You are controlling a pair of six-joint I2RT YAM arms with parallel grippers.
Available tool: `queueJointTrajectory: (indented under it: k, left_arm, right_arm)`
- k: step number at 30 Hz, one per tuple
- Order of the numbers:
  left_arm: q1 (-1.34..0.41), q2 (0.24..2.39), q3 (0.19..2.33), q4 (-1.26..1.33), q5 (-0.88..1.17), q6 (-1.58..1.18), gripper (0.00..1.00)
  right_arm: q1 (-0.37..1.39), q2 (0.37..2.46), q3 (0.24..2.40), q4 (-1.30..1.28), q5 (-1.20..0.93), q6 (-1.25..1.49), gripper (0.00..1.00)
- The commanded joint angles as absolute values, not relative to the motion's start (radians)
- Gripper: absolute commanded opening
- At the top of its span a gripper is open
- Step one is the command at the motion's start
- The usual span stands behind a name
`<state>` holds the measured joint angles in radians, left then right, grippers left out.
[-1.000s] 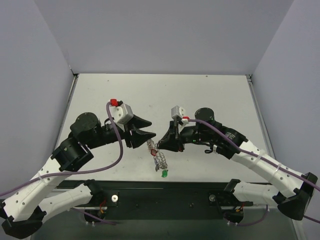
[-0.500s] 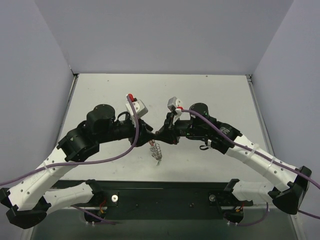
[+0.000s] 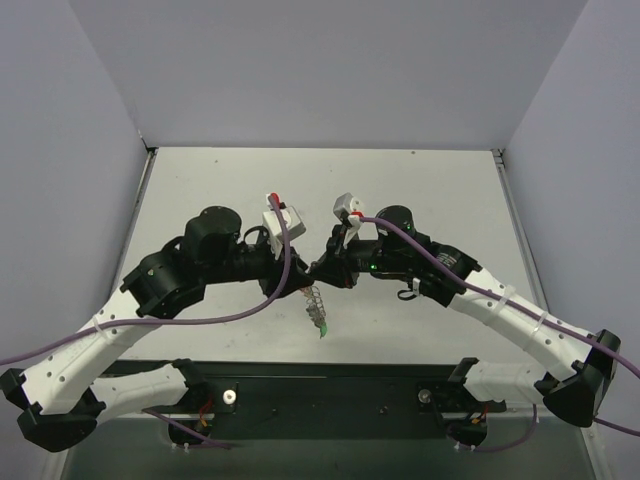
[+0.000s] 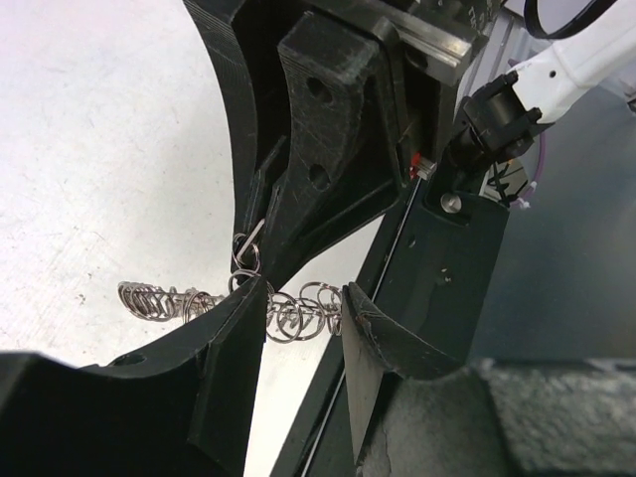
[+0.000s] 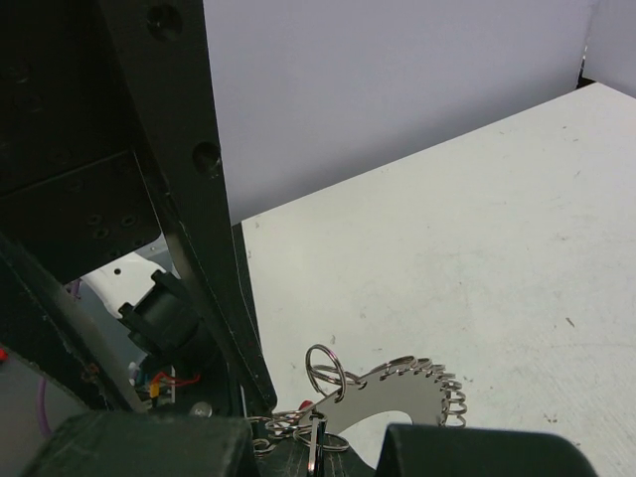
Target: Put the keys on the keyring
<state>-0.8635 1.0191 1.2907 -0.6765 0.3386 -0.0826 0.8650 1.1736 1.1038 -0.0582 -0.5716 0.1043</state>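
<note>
The keyring is a bunch of small silver rings hanging above the table between the two grippers, with a green piece at its low end. My right gripper is shut on its top; in the right wrist view the ring-fringed metal piece sticks out beyond the fingers. My left gripper is open, tip to tip with the right one. In the left wrist view its fingers straddle several small rings, not closed on them. No separate keys show.
The white table is walled on three sides. The dark rail with both arm bases runs along the near edge. The right gripper's black body fills the space just ahead of the left fingers.
My left arm has lowered and turned its open gripper beside the keyring held by the right gripper. The right gripper shifted slightly away from the near edge with the ring.
</note>
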Motion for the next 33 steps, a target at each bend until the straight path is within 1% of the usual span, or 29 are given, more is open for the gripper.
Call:
queueJointTrajectory:
  k: [1,11,14,18,23,33]
  left_arm:
    - [-0.873,1.003,1.27,-0.677,0.367,-0.023,0.46]
    - [-0.876,0.993,1.157,-0.62,0.305,-0.018,0.45]
    - [-0.876,0.951,1.112,-0.565,0.238,-0.034,0.45]
    - [-0.876,0.846,1.027,-0.482,0.154,-0.084,0.46]
    - [-0.874,0.792,0.96,-0.477,0.071,-0.141,0.49]
    - [-0.874,0.703,0.879,-0.508,-0.048,-0.227,0.49]
  right_arm:
    - [0.868,1.163,1.16,0.003,-0.575,0.109,0.0]
    - [0.865,1.2,1.143,0.003,-0.574,0.097,0.0]
    - [0.864,1.216,1.137,0.003,-0.569,0.094,0.0]
    - [0.865,1.244,1.118,0.009,-0.577,0.091,0.0]
    - [0.859,1.282,1.085,0.06,-0.598,0.097,0.0]
    - [0.857,1.411,1.026,0.167,-0.656,0.123,0.0]
